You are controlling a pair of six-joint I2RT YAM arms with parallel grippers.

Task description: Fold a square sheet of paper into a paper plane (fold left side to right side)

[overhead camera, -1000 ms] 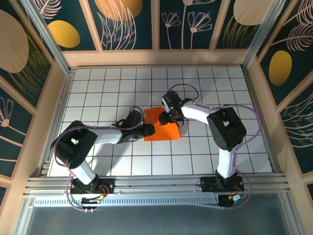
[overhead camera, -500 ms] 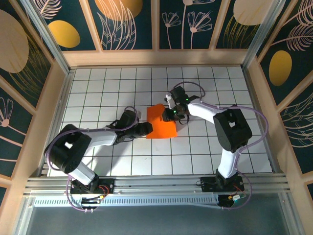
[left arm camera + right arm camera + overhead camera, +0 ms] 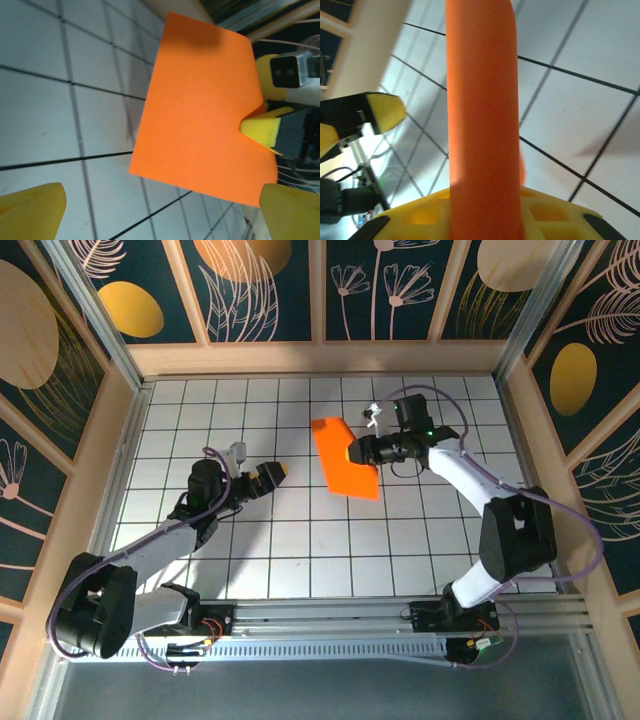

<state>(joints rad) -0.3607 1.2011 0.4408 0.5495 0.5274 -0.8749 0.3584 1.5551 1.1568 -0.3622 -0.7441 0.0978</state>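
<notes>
Holding the orange sheet of paper up off the tiled table, just toward one o'clock of centre, the right gripper pinches the sheet's three-o'clock edge. The left gripper stands spread wide and empty at the sheet's nine o'clock, well apart. For a clean fold, the sheet probably needs to be laid flat and its edges matched before the crease is pressed.

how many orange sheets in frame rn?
1. The orange sheet is pinched at its right edge by the right tool, right of centre over the table. The left tool stands open, apart from it. A second sheet flush behind it can't be ruled out.
</notes>
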